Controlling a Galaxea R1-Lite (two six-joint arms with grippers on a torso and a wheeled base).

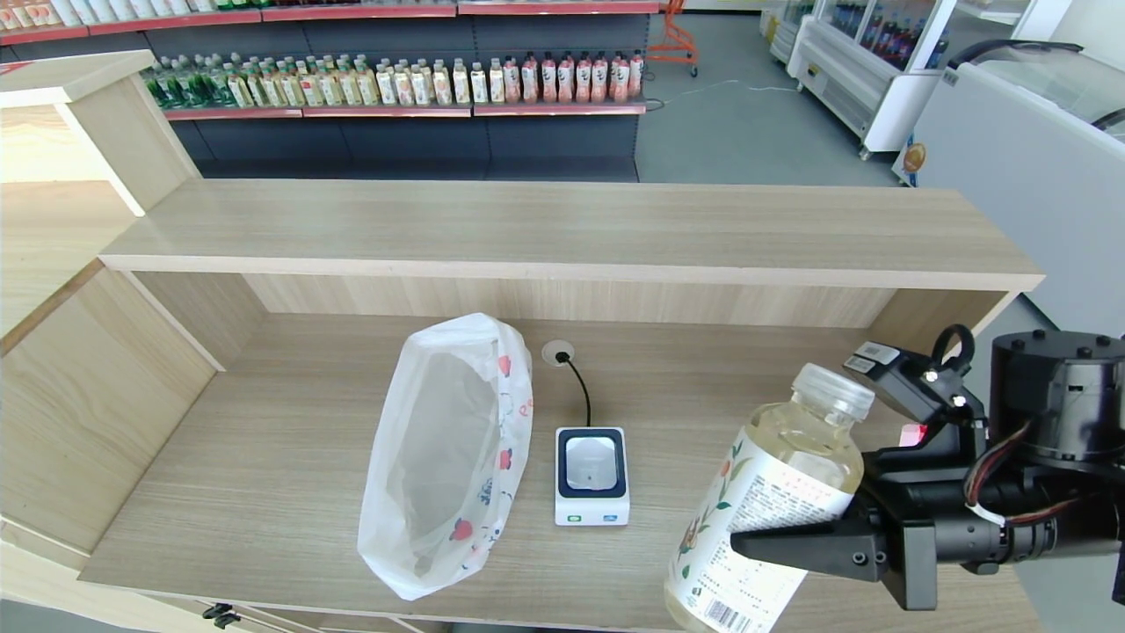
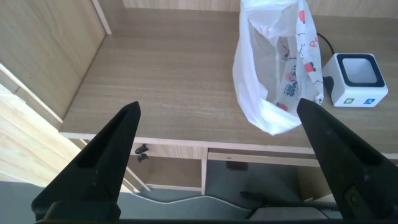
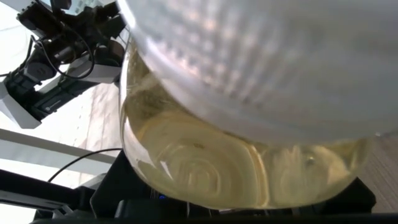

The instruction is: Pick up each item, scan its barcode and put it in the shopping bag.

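Note:
A clear bottle [image 1: 791, 457] of pale yellow drink, with a white cap and a printed label, is held tilted above the counter's front right corner. My right gripper [image 1: 766, 520] is shut on its lower half, one black finger crossing the label. In the right wrist view the bottle [image 3: 236, 155] looms close, cap [image 3: 267, 56] nearest. A white shopping bag [image 1: 448, 448] with red prints lies mid-counter, mouth open upward. The white barcode scanner [image 1: 591, 475] sits just right of it. My left gripper [image 2: 217, 168] hangs open over the counter's front edge, nothing between its fingers; the bag [image 2: 273, 68] and scanner [image 2: 359, 79] lie beyond it.
The wooden counter [image 1: 264, 457] is walled by a raised ledge [image 1: 562, 229] at the back and side panels left and right. A black cable [image 1: 580, 382] runs from the scanner to a hole behind it. Bare counter lies left of the bag.

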